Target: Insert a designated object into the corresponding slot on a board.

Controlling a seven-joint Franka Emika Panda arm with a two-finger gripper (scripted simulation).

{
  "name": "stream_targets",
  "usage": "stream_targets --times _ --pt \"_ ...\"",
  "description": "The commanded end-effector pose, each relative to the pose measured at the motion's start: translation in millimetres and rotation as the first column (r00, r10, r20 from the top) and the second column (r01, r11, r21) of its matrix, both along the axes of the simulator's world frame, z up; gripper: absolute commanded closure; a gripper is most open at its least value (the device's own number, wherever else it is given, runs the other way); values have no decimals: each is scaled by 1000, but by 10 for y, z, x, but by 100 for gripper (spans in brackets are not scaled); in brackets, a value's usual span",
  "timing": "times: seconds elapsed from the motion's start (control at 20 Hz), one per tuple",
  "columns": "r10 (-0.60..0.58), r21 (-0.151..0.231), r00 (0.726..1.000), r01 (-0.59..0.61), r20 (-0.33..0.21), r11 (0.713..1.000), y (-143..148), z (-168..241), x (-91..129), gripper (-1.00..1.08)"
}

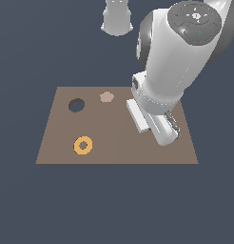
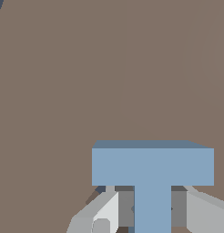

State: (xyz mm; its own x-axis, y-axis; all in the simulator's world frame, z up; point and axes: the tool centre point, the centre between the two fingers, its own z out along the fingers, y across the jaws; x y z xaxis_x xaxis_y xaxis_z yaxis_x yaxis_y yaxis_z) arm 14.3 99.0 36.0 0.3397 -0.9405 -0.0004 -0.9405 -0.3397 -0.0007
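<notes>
The designated object, a flat light-blue T-shaped block, fills the near part of the wrist view. My gripper is shut on its stem, with one grey finger pressed to each side. Behind the block almost only the brown board shows. In the exterior view my gripper is low over the board towards the exterior view's right, and the arm's hand hides the block there. The slot is out of sight in the exterior view, and only a bit of its edge shows in the wrist view.
On the board are a round dark hole, a beige pentagon piece and an orange ring, all towards the exterior view's left. The arm's base stands beyond the board's far edge.
</notes>
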Motion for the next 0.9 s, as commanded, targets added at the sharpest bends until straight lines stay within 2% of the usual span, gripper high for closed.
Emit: stream_targets --times 0.0,0.2,0.4,0.85 --pt "-93 0 996 93 0 996 68 8 -14 108" --pt "-233 1 972 233 0 972 176 16 -22 108" --pt "-350 1 937 350 0 937 270 23 -15 108" --pt "-528 1 849 528 0 849 418 34 24 108"
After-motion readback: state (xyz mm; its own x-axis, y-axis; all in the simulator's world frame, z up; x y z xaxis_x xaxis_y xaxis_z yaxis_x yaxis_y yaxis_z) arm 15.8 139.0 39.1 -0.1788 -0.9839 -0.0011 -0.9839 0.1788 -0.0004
